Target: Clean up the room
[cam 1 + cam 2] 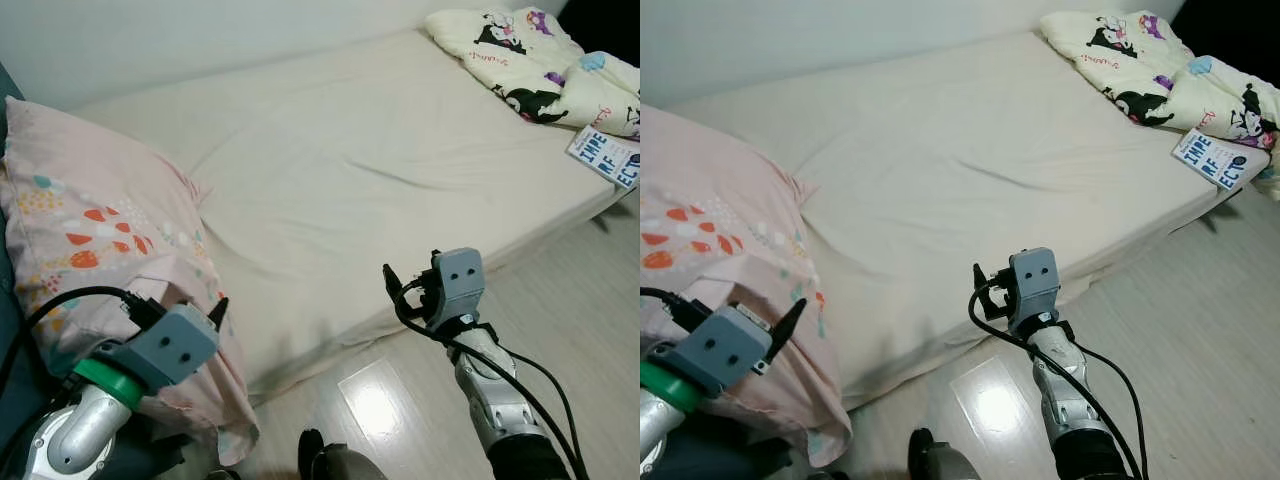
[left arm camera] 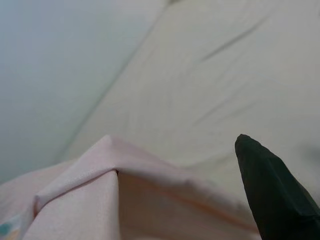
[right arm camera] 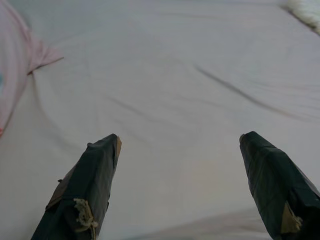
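**Pillow in reach of our left arm, right fingers spread and empty**

Fingers of our right gripper [image 3: 180, 190] stand wide apart with nothing between them; through the gap we see only the cream bed sheet [image 1: 380, 170]. That gripper [image 1: 395, 285] hovers over the near edge of the mattress, above the pale floor [image 1: 560, 300]. Of our left gripper [image 1: 790, 312] we make out one black finger against the fabric, and we cannot tell whether it is spread or pinching the cloth.

What we judge to be the thing to tidy here is the pink pillow [image 1: 100, 240], printed with small red and teal shapes. It lies at the left end of the bed, its lower part hanging over the mattress edge towards the floor. Its corner [image 2: 110, 150] sits right by our left finger [image 2: 277, 195].

We expect the pillow to be light, soft and floppy, with nothing fragile about it. The case looks loose, so a pinch on bare cloth may pull the cover and leave the filling sagging. We would rather grip a thick fold near a corner or seam, where cover and filling bunch together, and lift slowly so it does not slide out. Because it droops, a second hold with our right gripper along the hanging edge would keep it from dragging.

Further off, a patterned quilt [image 1: 530, 60] lies bunched at the far right end of the bed, with a book [image 1: 605, 157] beside it.
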Motion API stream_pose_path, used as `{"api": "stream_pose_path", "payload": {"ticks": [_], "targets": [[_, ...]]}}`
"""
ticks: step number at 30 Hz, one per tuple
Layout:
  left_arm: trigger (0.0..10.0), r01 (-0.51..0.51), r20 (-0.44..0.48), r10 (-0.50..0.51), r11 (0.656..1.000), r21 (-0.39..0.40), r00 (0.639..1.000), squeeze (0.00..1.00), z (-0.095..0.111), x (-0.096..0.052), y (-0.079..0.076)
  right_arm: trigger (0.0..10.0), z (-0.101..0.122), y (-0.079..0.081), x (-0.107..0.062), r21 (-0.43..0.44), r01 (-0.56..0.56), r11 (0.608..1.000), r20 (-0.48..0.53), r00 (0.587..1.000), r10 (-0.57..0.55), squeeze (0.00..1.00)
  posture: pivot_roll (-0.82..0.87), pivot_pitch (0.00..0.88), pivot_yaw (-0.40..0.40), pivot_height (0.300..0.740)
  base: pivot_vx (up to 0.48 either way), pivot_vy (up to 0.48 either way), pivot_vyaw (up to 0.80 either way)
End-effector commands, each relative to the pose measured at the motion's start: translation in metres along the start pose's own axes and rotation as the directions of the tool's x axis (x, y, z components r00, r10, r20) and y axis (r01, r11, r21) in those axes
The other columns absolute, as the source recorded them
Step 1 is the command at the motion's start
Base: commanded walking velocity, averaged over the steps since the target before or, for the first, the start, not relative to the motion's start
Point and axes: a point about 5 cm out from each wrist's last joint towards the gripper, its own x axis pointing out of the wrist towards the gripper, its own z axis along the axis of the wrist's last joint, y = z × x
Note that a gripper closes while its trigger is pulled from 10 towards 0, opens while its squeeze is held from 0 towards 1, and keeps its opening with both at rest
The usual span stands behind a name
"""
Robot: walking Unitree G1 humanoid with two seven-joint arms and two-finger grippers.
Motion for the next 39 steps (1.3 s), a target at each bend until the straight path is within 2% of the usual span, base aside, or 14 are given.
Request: {"api": "stream_pose_path", "payload": {"ticks": [1,3,7,8,9,13,16,19,27,39], "targets": [[10.0,0.026,0.084,-0.023,0.999,-0.029,0.996,0.00,0.016,0.005,0.003,10.0,-0.010,0.004,-0.006,0.028,-0.010,1.000,-0.036,0.999,0.011,0.00,0.02,0.239,-0.045,0.740,0.000,0.000,0.00],[10.0,0.060,0.129,-0.058,0.998,-0.016,0.990,0.00,0.021,0.010,0.002,10.0,-0.007,0.005,-0.005,0.039,-0.018,0.999,-0.014,1.000,0.019,0.00,0.01,0.231,-0.045,0.740,0.000,0.000,0.00],[10.0,0.094,0.118,-0.090,0.995,-0.025,0.989,0.00,0.016,0.009,-0.001,10.0,-0.004,0.005,-0.005,0.049,-0.019,0.999,0.005,1.000,0.019,0.00,0.02,0.226,-0.045,0.740,0.000,0.000,0.00],[10.0,0.114,0.065,-0.106,0.986,-0.118,0.992,0.00,0.008,0.010,-0.007,10.0,-0.004,0.003,-0.005,0.066,-0.011,0.998,0.010,1.000,0.010,0.00,0.02,0.219,-0.043,0.740,0.000,0.000,0.00],[10.0,0.117,0.051,-0.110,0.983,-0.141,0.993,0.00,0.006,0.011,-0.010,10.0,-0.004,0.003,-0.005,0.075,-0.006,0.997,0.011,1.000,0.005,0.00,0.02,0.219,-0.043,0.740,0.000,0.000,0.00],[10.0,0.119,0.016,-0.118,0.976,-0.182,0.993,0.00,0.000,0.018,-0.021,10.0,-0.003,0.004,-0.005,0.099,0.003,0.995,0.012,1.000,-0.004,0.00,0.01,0.211,-0.042,0.740,0.000,0.000,0.00],[10.0,0.117,0.021,-0.115,0.973,-0.197,0.993,0.00,0.001,0.021,-0.024,10.0,-0.003,0.005,-0.005,0.109,-0.002,0.994,0.016,1.000,0.000,0.00,0.01,0.211,-0.042,0.740,0.000,0.000,0.00],[10.0,0.103,0.016,-0.103,0.962,-0.253,0.995,0.00,0.000,0.027,-0.024,10.0,-0.002,0.003,-0.006,0.137,0.009,0.990,0.020,1.000,-0.012,0.00,0.00,0.202,-0.047,0.740,0.000,0.000,0.00],[10.0,0.084,0.001,-0.088,0.949,-0.305,0.996,0.00,-0.001,0.037,-0.031,10.0,-0.005,-0.001,-0.008,0.112,0.018,0.994,0.002,1.000,-0.018,0.00,0.00,0.182,-0.049,0.740,0.000,0.000,0.00],[10.0,0.059,-0.016,-0.068,0.944,-0.326,0.998,0.00,-0.004,0.047,-0.035,10.0,-0.004,-0.004,-0.007,0.090,0.026,0.996,0.003,1.000,-0.026,0.00,-0.02,0.168,-0.047,0.740,0.000,0.000,0.00]]}}
